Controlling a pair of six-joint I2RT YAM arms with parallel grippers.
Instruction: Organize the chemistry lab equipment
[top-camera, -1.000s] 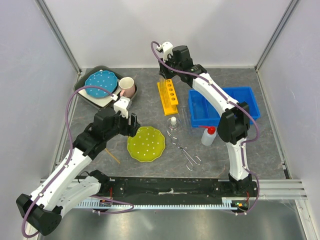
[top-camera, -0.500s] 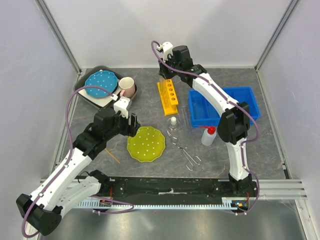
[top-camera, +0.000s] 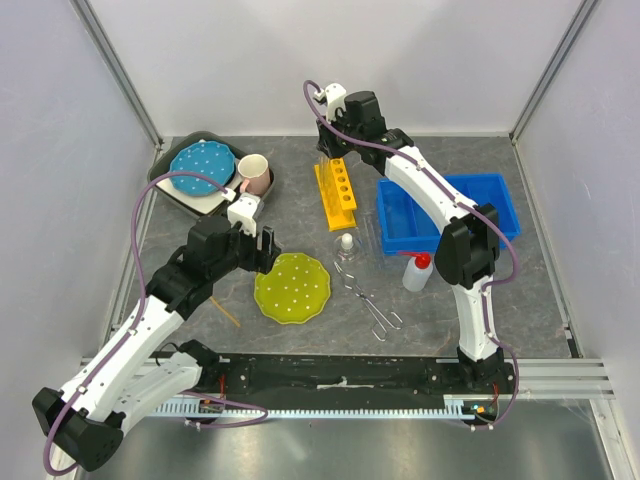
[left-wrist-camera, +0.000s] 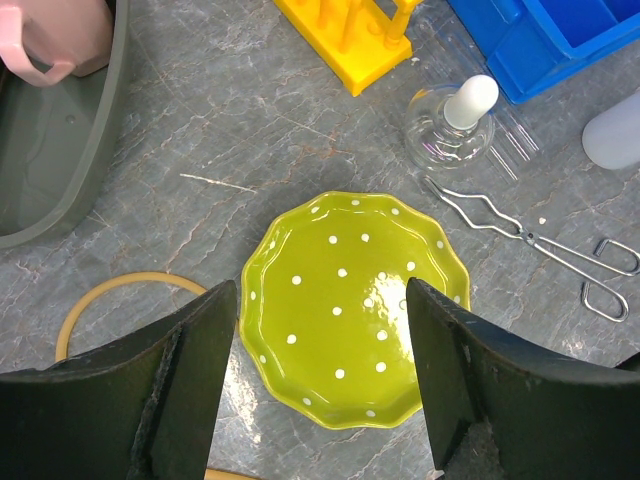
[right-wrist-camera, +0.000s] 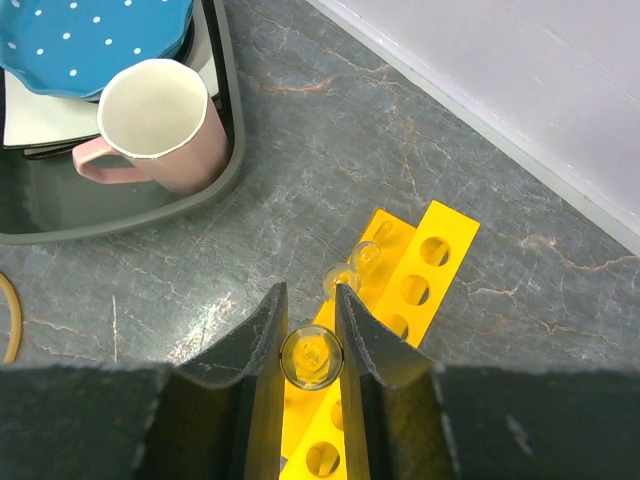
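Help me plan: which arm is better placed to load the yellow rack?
Right: the right gripper holds a clear tube above the yellow rack; the left gripper hangs open over the green plate.

Grey table (top-camera: 540, 290): rack (top-camera: 336, 194), blue bin (top-camera: 505, 215), flask (top-camera: 347, 247), squeeze bottle (top-camera: 417, 272), tongs (top-camera: 370, 300), green plate (top-camera: 290, 288), tray (left-wrist-camera: 70, 140).

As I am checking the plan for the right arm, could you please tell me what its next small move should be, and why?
Probably ease the right gripper straight down, so the tube slides into an empty hole of the yellow rack. The gripper holds the tube upright over the rack, and several holes there are free.
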